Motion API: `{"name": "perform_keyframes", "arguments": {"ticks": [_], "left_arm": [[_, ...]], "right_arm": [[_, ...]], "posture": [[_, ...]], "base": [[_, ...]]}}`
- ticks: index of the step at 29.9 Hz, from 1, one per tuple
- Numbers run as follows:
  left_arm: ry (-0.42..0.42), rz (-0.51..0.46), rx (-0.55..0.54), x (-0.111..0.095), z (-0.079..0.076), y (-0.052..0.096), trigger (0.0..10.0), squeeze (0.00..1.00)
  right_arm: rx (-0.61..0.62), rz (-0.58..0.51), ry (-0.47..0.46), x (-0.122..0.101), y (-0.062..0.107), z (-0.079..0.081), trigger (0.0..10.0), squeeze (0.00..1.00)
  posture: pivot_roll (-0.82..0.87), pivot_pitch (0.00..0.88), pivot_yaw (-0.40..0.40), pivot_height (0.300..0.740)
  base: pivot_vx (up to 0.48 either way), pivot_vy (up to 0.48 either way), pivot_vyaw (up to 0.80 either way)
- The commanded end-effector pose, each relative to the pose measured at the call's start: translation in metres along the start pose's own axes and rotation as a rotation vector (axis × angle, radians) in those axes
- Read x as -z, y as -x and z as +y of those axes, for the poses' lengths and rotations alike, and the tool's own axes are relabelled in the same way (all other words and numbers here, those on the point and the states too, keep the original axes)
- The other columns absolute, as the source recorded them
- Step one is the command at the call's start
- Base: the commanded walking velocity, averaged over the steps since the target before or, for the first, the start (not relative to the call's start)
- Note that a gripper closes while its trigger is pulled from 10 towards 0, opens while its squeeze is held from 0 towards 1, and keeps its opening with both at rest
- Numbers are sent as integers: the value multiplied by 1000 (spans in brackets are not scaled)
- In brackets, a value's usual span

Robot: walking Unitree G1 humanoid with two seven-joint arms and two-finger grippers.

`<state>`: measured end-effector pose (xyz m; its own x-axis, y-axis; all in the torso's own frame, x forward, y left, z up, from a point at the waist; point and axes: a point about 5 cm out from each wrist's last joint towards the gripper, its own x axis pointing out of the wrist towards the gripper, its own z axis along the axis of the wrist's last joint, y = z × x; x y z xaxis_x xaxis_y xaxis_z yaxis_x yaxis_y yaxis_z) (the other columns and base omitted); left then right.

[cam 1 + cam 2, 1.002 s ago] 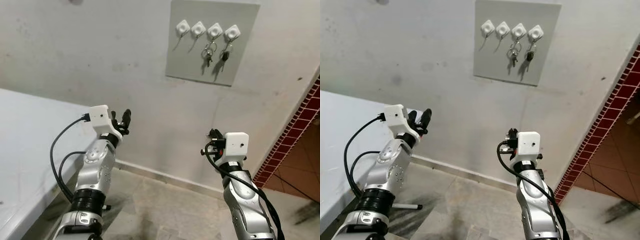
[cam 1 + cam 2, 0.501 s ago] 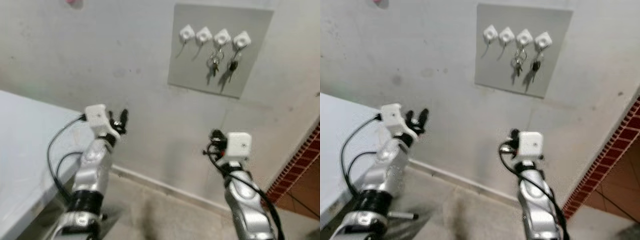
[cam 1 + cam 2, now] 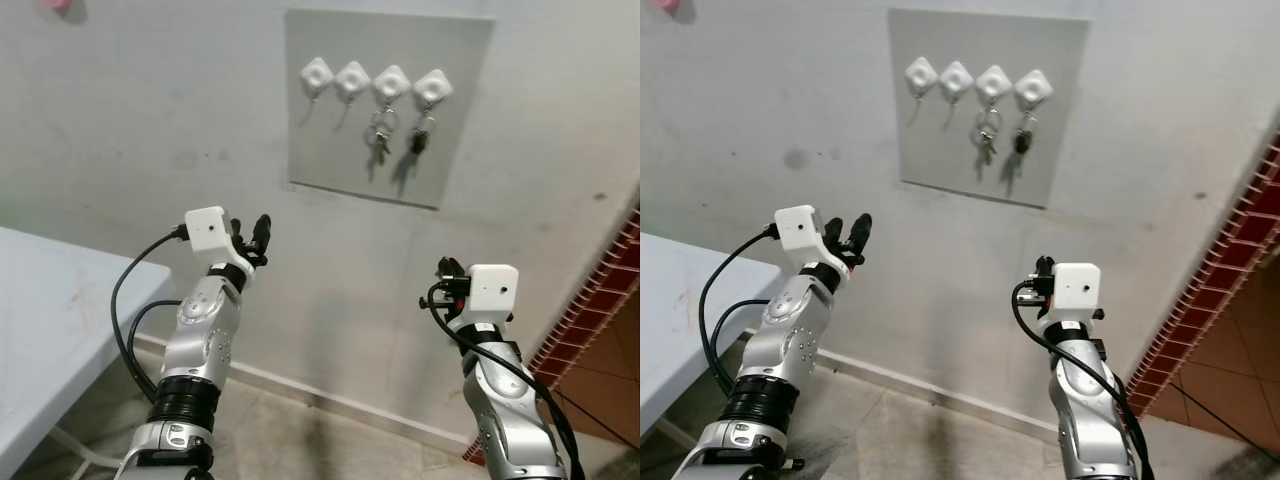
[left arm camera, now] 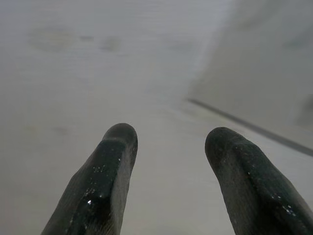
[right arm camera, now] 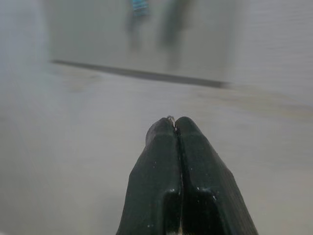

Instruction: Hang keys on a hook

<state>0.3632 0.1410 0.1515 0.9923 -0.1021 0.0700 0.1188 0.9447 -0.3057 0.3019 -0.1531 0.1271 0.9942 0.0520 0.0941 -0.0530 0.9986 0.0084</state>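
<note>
Between pressed-together right gripper (image 5: 175,122) fingertips, barely visible metal sliver (image 5: 170,118); left gripper (image 4: 168,142) spread.

No legible text or markings.

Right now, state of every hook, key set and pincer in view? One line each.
Two left white diamond-shaped wall hooks: bare.
Third white hook: holds silver key ring with keys.
Rightmost white hook: holds black-headed key.
Left pincer: open, holding nothing.
Right pincer: shut, a metallic sliver at its tips.
</note>
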Motion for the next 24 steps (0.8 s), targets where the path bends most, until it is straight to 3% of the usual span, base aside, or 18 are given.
{"name": "perform_keyframes", "arguments": {"ticks": [1,15,24], "left_arm": [[1,-10,-14,-4,3,0,10000,0],[-20,-5,-7,-2,1,0,10000,0],[-65,-5,3,-2,-1,0,10000,0]], "right_arm": [[-21,-22,5,-6,-3,4,10000,0],[-35,-19,11,-6,-3,5,10000,0],[-37,-18,11,-5,-2,6,10000,0]], "posture": [[7,0,-14,740],[7,0,-20,740],[4,0,-19,740]], "base": [[292,289,0],[291,291,0],[358,0,0]]}}
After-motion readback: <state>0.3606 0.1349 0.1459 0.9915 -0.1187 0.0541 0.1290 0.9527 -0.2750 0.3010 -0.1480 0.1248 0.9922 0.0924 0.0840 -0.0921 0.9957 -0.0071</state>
